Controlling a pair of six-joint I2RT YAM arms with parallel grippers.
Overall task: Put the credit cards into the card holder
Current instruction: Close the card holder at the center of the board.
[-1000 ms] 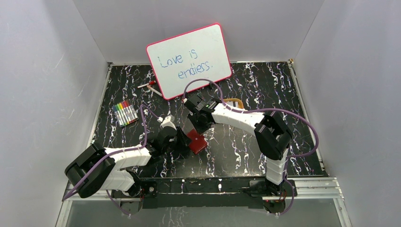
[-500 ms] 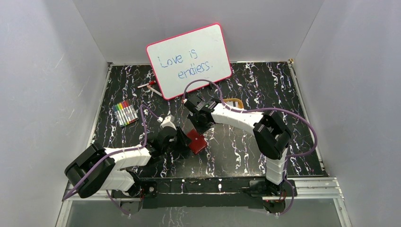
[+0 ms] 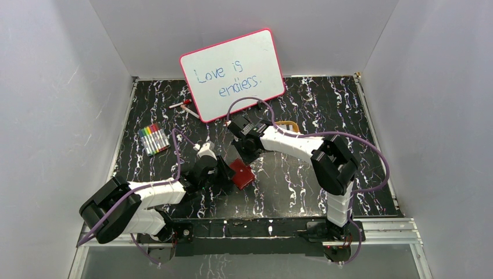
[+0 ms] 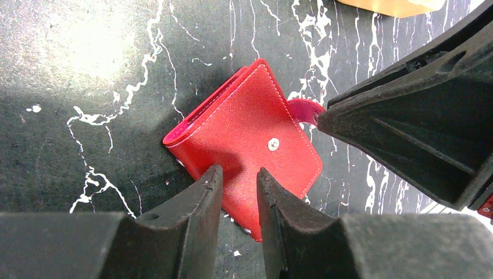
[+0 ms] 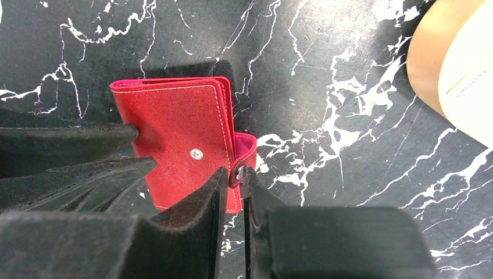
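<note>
The red card holder (image 3: 242,174) (image 4: 244,133) (image 5: 174,128) lies closed on the black marbled table, its snap tab (image 5: 247,148) (image 4: 305,110) sticking out loose. My left gripper (image 3: 228,174) (image 4: 239,170) has its tips on the cover, jaws a narrow gap apart with nothing between them. My right gripper (image 3: 244,160) (image 5: 235,170) pinches the snap tab between its fingertips. A whitish flat thing (image 5: 471,93) lies in the tray at the edge of the right wrist view; I cannot tell whether it is the credit cards.
A pink-framed whiteboard (image 3: 232,72) leans at the back. Coloured markers (image 3: 154,138) lie at the left, and a red-capped pen (image 3: 185,104) lies near the board. The yellow-orange tray (image 3: 286,124) (image 5: 433,52) sits just behind the right arm.
The right gripper's jaws have narrowed onto the snap tab. The left gripper and the card holder have stayed put.
</note>
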